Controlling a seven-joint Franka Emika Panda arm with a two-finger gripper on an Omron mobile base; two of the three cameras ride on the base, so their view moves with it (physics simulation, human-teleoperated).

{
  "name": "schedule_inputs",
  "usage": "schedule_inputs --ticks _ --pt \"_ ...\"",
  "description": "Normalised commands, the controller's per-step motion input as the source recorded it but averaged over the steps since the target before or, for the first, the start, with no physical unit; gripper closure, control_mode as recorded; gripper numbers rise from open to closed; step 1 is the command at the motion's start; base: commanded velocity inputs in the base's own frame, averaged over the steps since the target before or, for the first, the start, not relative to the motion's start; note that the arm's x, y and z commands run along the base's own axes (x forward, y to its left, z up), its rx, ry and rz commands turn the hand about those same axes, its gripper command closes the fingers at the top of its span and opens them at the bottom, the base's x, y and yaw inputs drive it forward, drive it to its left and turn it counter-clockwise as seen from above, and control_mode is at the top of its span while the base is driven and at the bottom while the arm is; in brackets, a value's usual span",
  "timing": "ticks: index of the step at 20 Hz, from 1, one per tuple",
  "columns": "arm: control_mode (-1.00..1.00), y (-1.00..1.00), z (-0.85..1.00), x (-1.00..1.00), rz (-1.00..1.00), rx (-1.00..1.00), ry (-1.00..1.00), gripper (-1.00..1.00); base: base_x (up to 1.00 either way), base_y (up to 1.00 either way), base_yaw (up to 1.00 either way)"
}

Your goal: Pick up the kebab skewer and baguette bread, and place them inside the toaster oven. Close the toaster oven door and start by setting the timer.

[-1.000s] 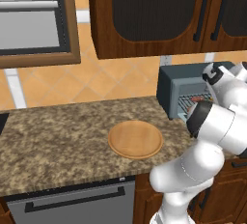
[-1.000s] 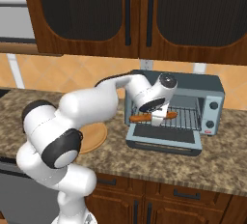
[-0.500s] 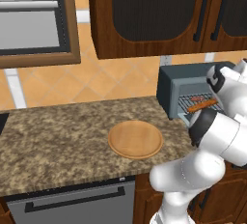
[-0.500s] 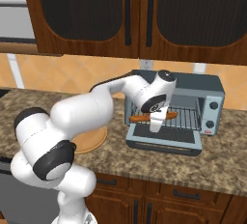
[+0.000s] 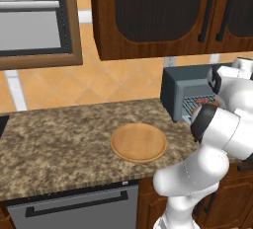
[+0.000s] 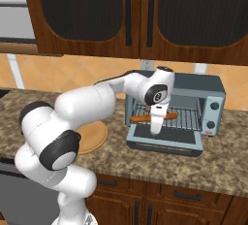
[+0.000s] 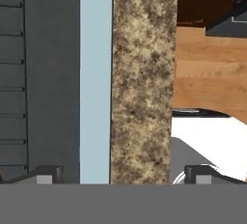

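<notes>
Baguette bread (image 6: pixel 142 118) lies on the oven rack, apparently released; jaws apart, now lifted away.

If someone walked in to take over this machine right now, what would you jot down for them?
Gripper: open, holding nothing, pointing down over the lowered toaster oven door.
Baguette bread: lying on the wire rack inside the toaster oven. Something reddish also lies on the rack in the left base view; too small to say whether it is the kebab skewer.
Wooden board: on the counter, nothing on it.
Done: the bread is loaded.
Left: check the skewer, close the door, set the timer.
</notes>
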Motion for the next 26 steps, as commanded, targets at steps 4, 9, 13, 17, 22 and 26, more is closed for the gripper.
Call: schedule_inputs --ticks 4,9,13,17,22,26 --pt "-1.00 0.00 -0.52 -0.39 0.00 0.00 0.01 -1.00 0.00 0.00 0.00" --pt "-1.00 0.00 -0.30 -0.11 0.00 0.00 0.00 -1.00 0.00 0.00 0.00" --pt "-1.00 0.00 -0.21 0.00 0.01 0.00 0.00 -1.00 0.00 0.00 0.00" --pt "-1.00 0.00 -0.18 0.00 0.00 0.00 0.01 -1.00 0.00 0.00 0.00" --pt "-1.00 0.06 -0.08 0.17 0.00 0.00 0.00 -1.00 0.00 0.00 0.00" --pt "-1.00 0.09 0.00 0.33 0.00 0.00 0.00 -1.00 0.00 0.00 0.00"
